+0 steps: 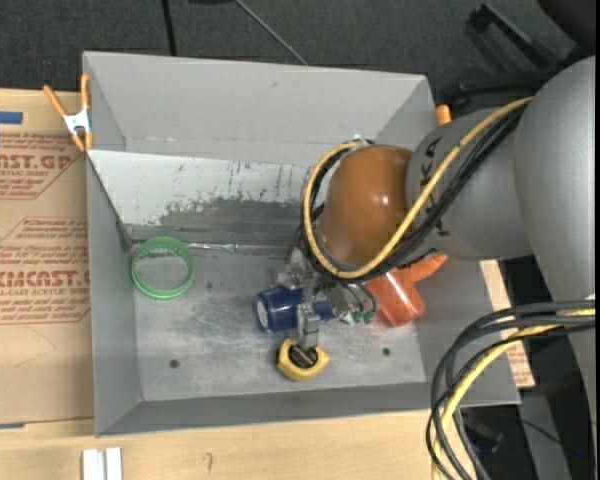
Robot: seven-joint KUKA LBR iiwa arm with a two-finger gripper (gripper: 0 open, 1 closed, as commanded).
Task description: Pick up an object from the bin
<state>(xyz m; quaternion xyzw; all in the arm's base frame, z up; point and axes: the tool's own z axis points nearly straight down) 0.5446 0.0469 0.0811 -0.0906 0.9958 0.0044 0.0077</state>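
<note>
Bin contents: one green ring, one blue cylinder, one yellow ring, one orange cup.

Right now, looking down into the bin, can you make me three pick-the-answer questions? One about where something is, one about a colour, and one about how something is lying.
1. Where in the bin is the green ring?
A) left side of the floor
B) right corner
C) on the rim

2. What colour is the small thing just below the blue cylinder in the view?
A) red
B) yellow
C) white

3. How does the green ring lie?
A) flat and alone
B) stacked on the blue cylinder
C) standing on edge

Answers:
1 A, it sits at the view's left.
2 B, the yellow piece lies there.
3 A, its whole circle shows, touching nothing.
</note>
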